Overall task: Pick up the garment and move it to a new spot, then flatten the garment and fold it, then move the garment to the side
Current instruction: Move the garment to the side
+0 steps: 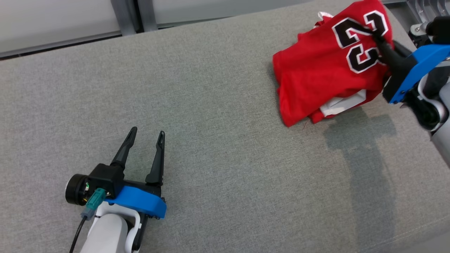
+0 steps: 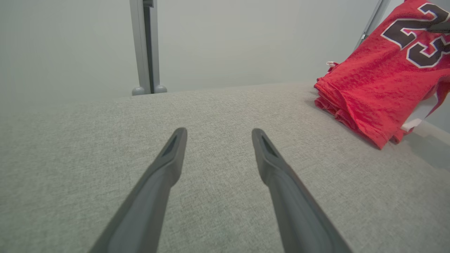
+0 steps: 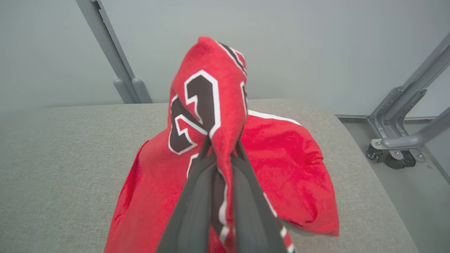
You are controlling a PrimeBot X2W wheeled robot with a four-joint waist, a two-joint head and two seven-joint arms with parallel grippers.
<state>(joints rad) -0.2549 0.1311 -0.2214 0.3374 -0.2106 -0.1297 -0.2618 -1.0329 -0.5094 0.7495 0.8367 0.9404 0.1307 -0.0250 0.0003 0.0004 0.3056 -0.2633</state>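
Note:
The garment [image 1: 316, 70] is a red jersey with a black and white number 23 and white trim, bunched at the far right of the grey cushioned surface [image 1: 218, 123]. My right gripper [image 1: 377, 34] is shut on a fold of the garment [image 3: 211, 105] near the number and holds that part lifted, while the lower part still rests on the surface. My left gripper [image 1: 147, 135] stands open at the lower left, low over bare fabric, well apart from the garment [image 2: 379, 80]. Its fingers [image 2: 168, 158] hold nothing.
The cushioned surface ends at a rounded right edge [image 3: 369, 175]. Beyond it stand grey metal legs on casters [image 3: 397, 154]. A pale wall with a grey post [image 2: 145, 45] runs behind the far edge.

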